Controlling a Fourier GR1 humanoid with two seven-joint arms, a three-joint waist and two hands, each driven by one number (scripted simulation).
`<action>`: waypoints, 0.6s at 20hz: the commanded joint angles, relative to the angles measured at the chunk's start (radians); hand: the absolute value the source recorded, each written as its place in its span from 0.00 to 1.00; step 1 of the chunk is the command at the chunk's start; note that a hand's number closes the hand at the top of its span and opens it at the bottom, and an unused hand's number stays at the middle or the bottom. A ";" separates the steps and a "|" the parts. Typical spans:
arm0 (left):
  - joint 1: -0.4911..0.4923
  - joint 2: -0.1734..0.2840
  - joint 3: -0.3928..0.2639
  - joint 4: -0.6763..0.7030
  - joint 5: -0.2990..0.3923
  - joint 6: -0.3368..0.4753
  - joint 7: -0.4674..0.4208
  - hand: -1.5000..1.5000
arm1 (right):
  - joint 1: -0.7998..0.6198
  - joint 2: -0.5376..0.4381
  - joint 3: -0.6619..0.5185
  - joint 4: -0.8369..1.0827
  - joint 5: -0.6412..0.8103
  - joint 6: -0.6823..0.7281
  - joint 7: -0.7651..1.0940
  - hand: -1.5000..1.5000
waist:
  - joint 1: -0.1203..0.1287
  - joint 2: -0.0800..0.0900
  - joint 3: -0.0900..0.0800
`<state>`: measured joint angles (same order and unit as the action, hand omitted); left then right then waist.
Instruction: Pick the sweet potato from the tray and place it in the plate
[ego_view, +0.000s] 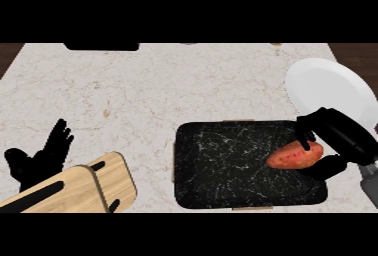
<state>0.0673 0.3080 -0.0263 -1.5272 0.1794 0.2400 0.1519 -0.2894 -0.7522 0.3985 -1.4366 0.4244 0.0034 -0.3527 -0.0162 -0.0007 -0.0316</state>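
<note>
From the head view, the sweet potato (295, 154) lies at the right side of the tray (221, 170), its long way tilted up toward the plate (328, 87) just past the tray's right corner. The right hand (328, 142) curls around it, fingers above, thumb below. The left hand (40, 157) rests open, far left of the tray.

Two matte black hands flank the dark speckled tray (244, 170). Left of the tray, the left hand (33, 162) shows as a flat black shape with slender tapered fingers, its forearm hidden. Over the tray's right edge, the right hand (336, 137) shows thick, rounded black fingers and joins a smooth grey forearm (369, 182), cylindrical and unmarked, with no cables or screws discernible.
</note>
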 joint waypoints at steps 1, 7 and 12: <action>-0.046 -0.030 -0.081 0.040 -0.062 0.008 0.023 0.50 | 0.006 -0.055 -0.159 0.008 -0.128 -0.035 -0.161 1.00 | -0.031 0.002 0.034; -0.077 -0.046 -0.105 0.042 -0.077 0.019 0.036 0.50 | -0.029 -0.059 -0.320 0.149 -0.215 -0.047 -0.183 1.00 | -0.003 0.005 0.033; -0.083 -0.042 -0.127 0.040 -0.099 0.032 0.036 0.50 | -0.147 -0.093 -0.394 0.351 -0.239 0.016 -0.190 1.00 | 0.024 0.010 0.033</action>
<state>0.0430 0.3119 -0.0509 -1.5066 0.1620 0.2517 0.1481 -0.3701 -0.8205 0.0653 -1.2081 0.2087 -0.0134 -0.5241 0.0026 0.0026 -0.0284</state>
